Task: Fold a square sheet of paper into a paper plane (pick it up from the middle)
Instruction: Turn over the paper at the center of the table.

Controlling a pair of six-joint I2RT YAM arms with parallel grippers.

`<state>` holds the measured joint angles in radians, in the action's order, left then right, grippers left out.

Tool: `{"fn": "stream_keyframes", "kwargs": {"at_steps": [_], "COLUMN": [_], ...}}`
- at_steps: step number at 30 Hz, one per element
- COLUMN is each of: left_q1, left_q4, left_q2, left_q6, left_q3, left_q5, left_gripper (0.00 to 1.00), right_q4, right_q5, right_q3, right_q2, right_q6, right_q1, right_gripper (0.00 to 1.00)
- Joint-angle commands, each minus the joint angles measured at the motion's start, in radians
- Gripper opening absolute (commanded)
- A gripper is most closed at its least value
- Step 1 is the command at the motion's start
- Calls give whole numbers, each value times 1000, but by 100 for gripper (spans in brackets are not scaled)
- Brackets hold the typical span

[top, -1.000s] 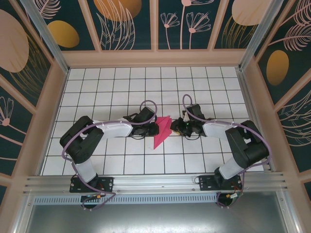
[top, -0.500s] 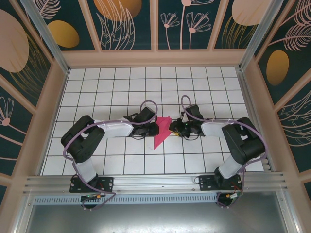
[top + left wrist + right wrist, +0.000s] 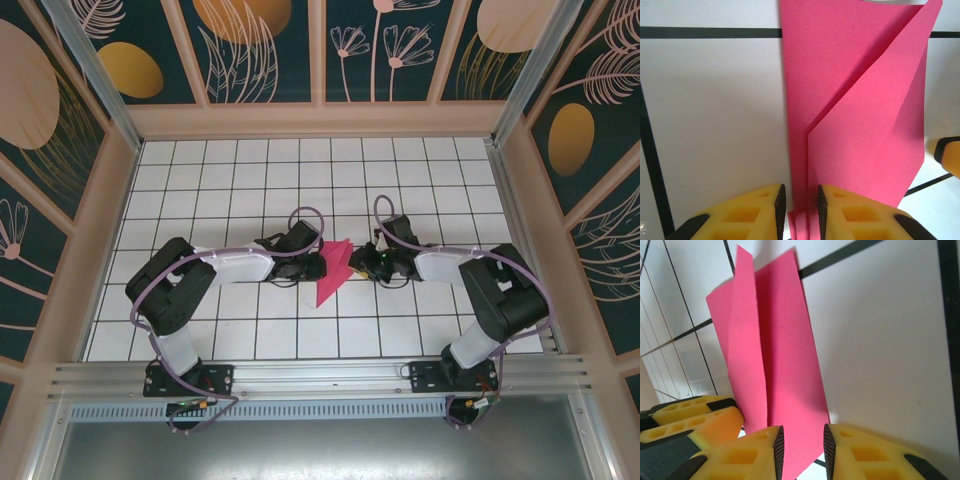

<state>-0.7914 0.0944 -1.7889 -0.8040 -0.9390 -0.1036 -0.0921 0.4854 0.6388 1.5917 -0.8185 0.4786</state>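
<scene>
Table (image 3: 250,180): white surface with a black grid, walled by panels with a plant pattern; both arms reach inward over its middle.
Left arm (image 3: 230,268): stretched low towards the centre from the left; right arm (image 3: 450,265): stretched low towards the centre from the right.
Paper plane (image 3: 333,270): magenta-pink, folded to a narrow point, lying in the middle of the table between the two grippers, its tip towards the near edge; overlapping folded layers show in the left wrist view (image 3: 860,115); one flap stands up from the rest in the right wrist view (image 3: 775,350).
Left gripper (image 3: 318,265): yellow fingers (image 3: 757,210) part open over the plane's left edge.
Right gripper (image 3: 358,262): yellow fingers (image 3: 860,452) part open at the plane's right edge, paper passing between them.
</scene>
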Motion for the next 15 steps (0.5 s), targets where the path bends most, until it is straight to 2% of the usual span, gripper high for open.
{"fn": "stream_keyframes", "kwargs": {"at_steps": [1, 15], "left_q1": [2, 3], "left_q4": [25, 11], "left_q2": [-29, -61], "left_q6": [16, 14], "left_q3": [-6, -9], "left_q5": [-13, -41], "left_gripper": [27, 24], "right_q4": [44, -11], "right_q5": [-19, 44], "right_q3": [3, 36], "right_q2": [1, 86], "right_q6": [4, -21], "right_q1": [-1, 19], "right_gripper": [30, 29]}}
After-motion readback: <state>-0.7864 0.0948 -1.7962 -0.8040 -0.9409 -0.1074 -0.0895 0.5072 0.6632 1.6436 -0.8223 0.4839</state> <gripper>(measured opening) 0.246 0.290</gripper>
